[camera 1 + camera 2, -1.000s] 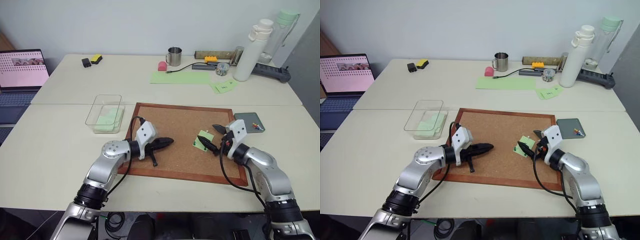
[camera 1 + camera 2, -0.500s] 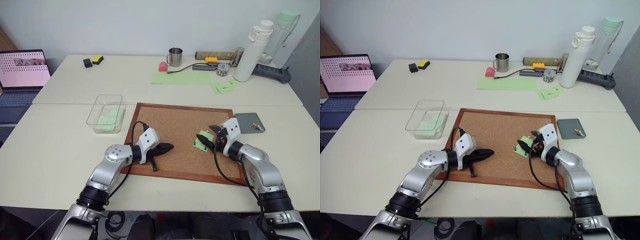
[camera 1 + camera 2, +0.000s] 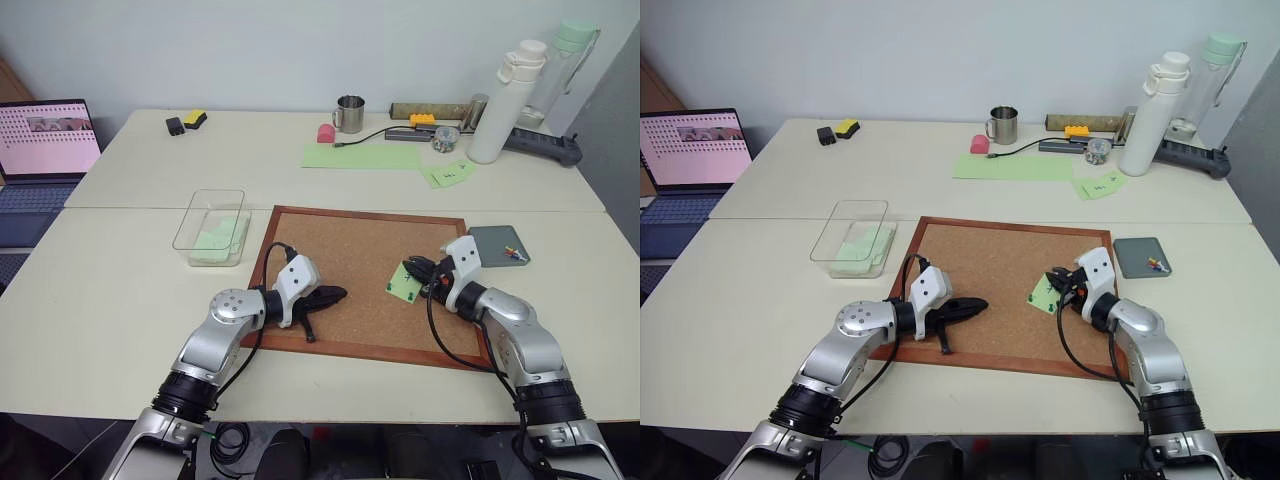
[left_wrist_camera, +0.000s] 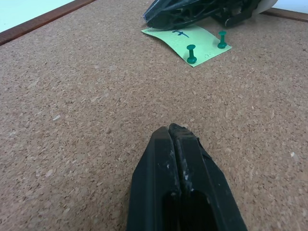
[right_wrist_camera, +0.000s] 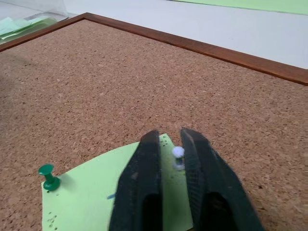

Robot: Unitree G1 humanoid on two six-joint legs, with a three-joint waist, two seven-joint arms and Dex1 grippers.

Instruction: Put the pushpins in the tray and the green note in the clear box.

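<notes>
Cork fills the middle of the scene: a wood-framed corkboard (image 3: 365, 280) lies flat on the pale table (image 3: 100, 290), at the centre of the left eye view. Toward the board's right side sits the green note (image 3: 404, 283), a small light-green square with a dark handwritten mark. In the left wrist view two dark green pushpins (image 4: 192, 53) stand upright in the note, near one edge.

At the note's right edge in the left eye view is the right gripper (image 5: 168, 156). In the right wrist view its two black fingers are closing on a whitish pushpin (image 5: 177, 155) that stands at the note's far edge, the pin's head showing in the narrow gap between them. One dark green pin (image 5: 48, 177) stands at another corner of the note in that same view.

Over the lower left part of the board, the left gripper (image 3: 338, 293) points toward the note, well apart from it. Its fingers are pressed together with nothing between them, as the left wrist view shows.

Just beyond the board's upper right corner lies the dark-grey tray (image 3: 492, 241), with a few small coloured pins (image 3: 513, 252) in it. Left of the board, in the centre-left of the frame, stands the clear box (image 3: 192, 228), with pale green paper (image 3: 215, 240) inside.
</notes>
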